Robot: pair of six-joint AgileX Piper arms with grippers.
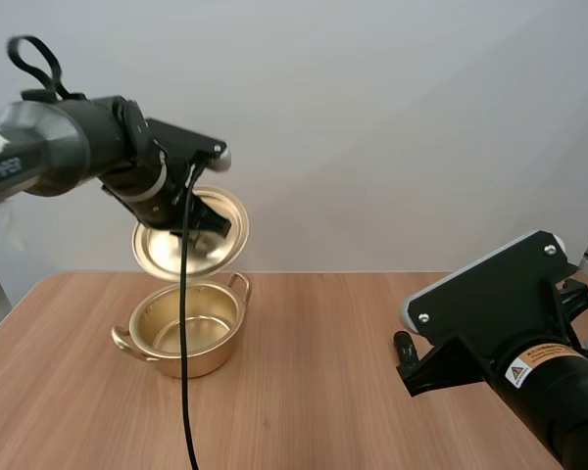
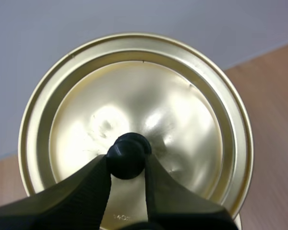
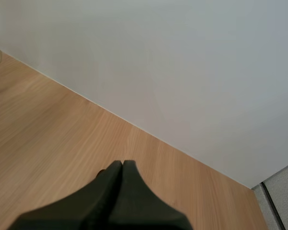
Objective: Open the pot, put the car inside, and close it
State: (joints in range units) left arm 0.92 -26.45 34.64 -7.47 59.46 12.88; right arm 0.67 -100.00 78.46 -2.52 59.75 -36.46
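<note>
L gripper (image 2: 126, 162) is pinching the lid (image 2: 134, 91) by its black knob (image 2: 128, 152), holding it tilted above the open pot (image 1: 191, 364), while R gripper (image 3: 121, 165) is hanging over the table (image 1: 323, 382) w/ fingers together, gripping nothing.

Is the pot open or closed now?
Open. The left pincer holds the lid by its knob, tilted above the pot, whose inside shows empty.

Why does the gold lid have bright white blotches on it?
Left wrist view: that is glare, light bouncing off the shiny lid around the black knob pinched by the left gripper. High view: the pot gleams inside too.
</note>
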